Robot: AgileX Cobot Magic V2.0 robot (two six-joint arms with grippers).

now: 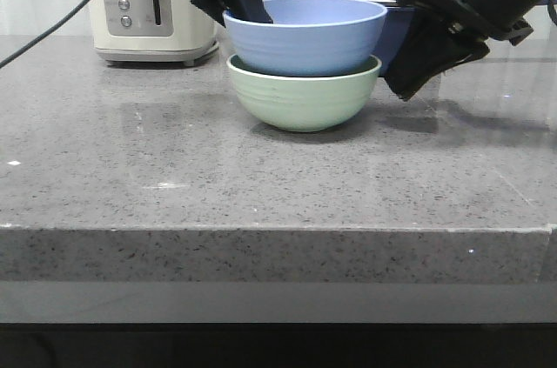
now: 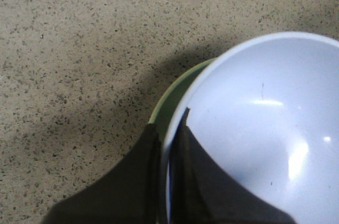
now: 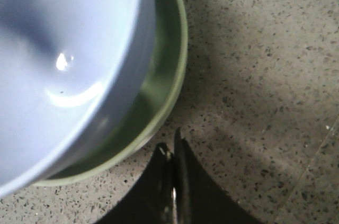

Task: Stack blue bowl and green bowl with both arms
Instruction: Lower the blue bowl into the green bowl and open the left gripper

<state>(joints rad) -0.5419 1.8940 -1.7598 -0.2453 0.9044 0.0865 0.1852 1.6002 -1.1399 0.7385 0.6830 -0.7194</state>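
The blue bowl (image 1: 305, 37) sits inside the green bowl (image 1: 303, 98), in the middle of the grey worktop (image 1: 174, 177). The left pincer (image 2: 168, 155) pinches the blue bowl's rim, one finger inside and one outside. The right pincer (image 3: 172, 181) is pressed together, holding nothing, just beside the green bowl. A toaster (image 1: 152, 7) stands behind on the left.

1. The left gripper (image 2: 168, 181) is held low over the back left, and its two fingers are pinched on a thin rim.
2. The right gripper (image 3: 172, 192) is tilted downward at the right, its fingers pressed together with nothing between them.
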